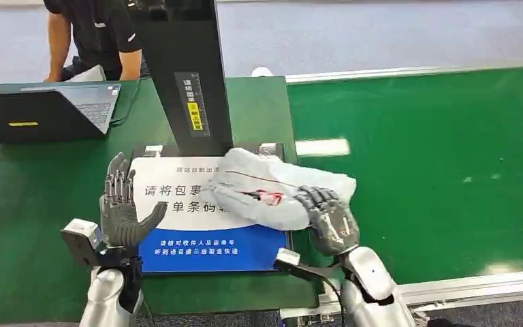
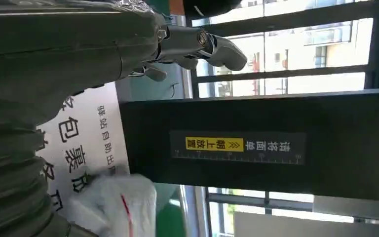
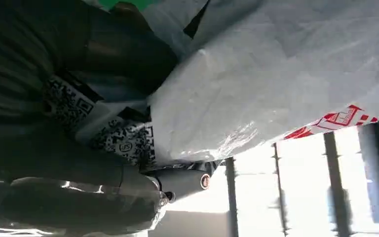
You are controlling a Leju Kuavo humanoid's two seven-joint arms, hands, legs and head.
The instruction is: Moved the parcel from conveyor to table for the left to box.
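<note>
Right hand [image 1: 328, 216]: fingers curled over the near right corner of the parcel [image 1: 279, 187], gripping it. The right wrist view confirms this, with white film bunched against the palm and the fingers closed around its edge.

Left hand [image 1: 121, 204]: holds nothing, fingers raised and apart, thumb out to the side. It stands just left of the parcel, above the left margin of the printed mat [image 1: 204, 242], not touching the parcel.

Parcel: a white plastic mailer bag with red print, lying across the right half of the printed mat, its far edge against the foot of the black scanner post [image 1: 185, 75]. Whether its underside rests fully on the mat or is partly lifted by the right hand cannot be determined.

Handling assessment: the bag is creased and slack, so it reads as soft and probably light, its contents unknown. The film is glossy and likely slippery; a shallow corner pinch may slide off or let the bag droop. A grasp well in from the edge, gathering a fold or the bulk of the contents, appears safer for the left hand. Nothing suggests fragility, but this is unverified.

Surface: the mat lies on a green table [image 1: 20, 197]. To the right of the parcel runs the green conveyor belt [image 1: 436, 170], bounded by pale metal rails.

Room: beyond the scanner post to the left, an open laptop [image 1: 48, 109] stands on the table, a person [image 1: 95, 34] in dark clothing behind it. The left wrist view shows large windows behind the post.
</note>
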